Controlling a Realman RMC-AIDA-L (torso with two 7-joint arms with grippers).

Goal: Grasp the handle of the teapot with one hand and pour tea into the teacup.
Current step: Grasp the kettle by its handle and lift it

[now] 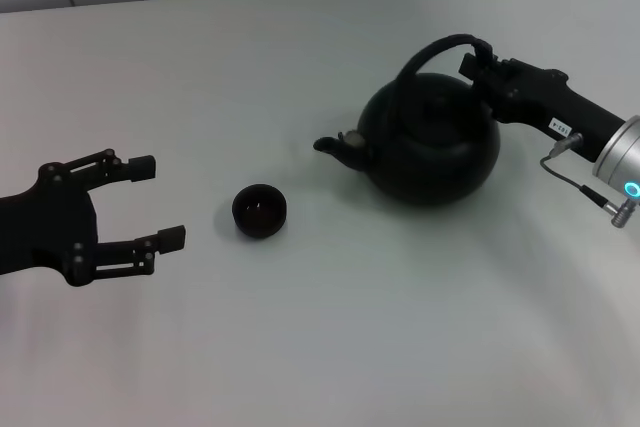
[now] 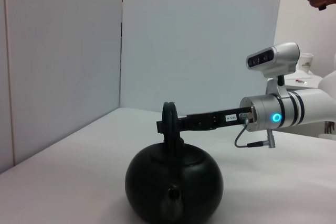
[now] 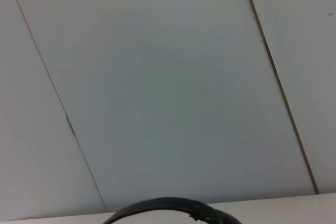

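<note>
Gripping handle (image 1: pixel 447 45) crown with right hand (image 1: pixel 482 63); closure we cannot tell. Teapot (image 1: pixel 430 137) on desk (image 1: pixel 320 347), spout toward teacup (image 1: pixel 260 210) nearby. We'd lift level, tip slowly. Left hand (image 1: pixel 150 202) idle, spread wide.

Teapot (image 2: pixel 174 184) upright, right hand (image 2: pixel 167 125) at handle (image 2: pixel 169 124)

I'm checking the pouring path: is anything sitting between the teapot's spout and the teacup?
No. In the head view only bare white table separates the teapot spout from the teacup.
</note>
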